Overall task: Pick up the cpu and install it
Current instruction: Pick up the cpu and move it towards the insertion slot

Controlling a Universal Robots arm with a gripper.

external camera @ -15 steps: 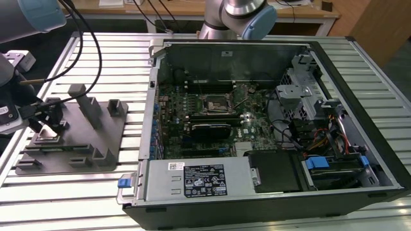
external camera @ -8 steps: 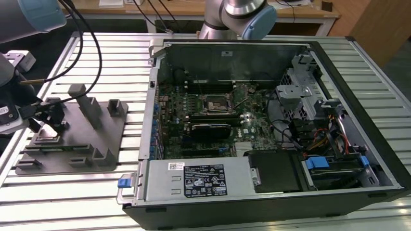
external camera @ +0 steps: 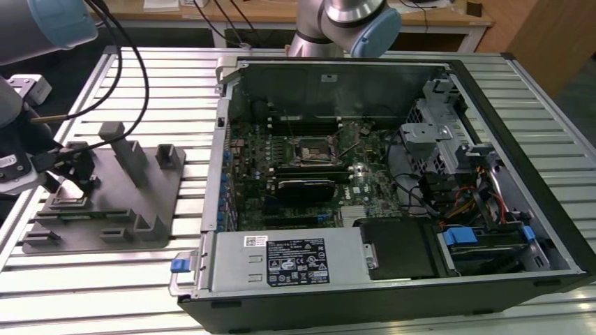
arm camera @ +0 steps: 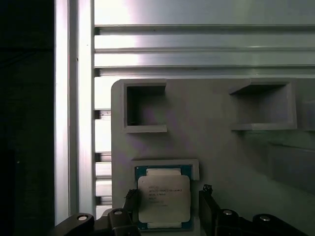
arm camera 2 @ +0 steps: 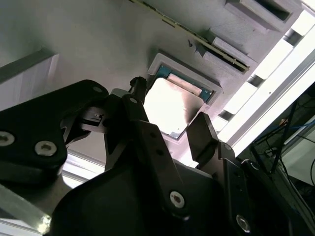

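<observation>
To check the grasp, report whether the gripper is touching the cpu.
Cannot tell. In the first wrist view the gripper fingers flank the cpu; one shows a gap, the other overlaps its edge.

arm point(external camera: 359, 21): silver-grey tubes, light-blue caps on the joints. thin black cables point(external camera: 138, 66) run alongside it. gripper point(arm camera 2: 170, 110): matte black, chunky linkage plates, two blunt black fingers point(arm camera 2: 202, 132), round silver screws point(arm camera 2: 177, 199) set in the plates.

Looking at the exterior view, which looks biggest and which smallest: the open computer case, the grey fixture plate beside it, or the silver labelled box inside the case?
Largest: the computer case, by far.
Middle: the grey fixture plate.
Smallest: the silver labelled box, even though it sits towards the camera's end of the case.
</observation>
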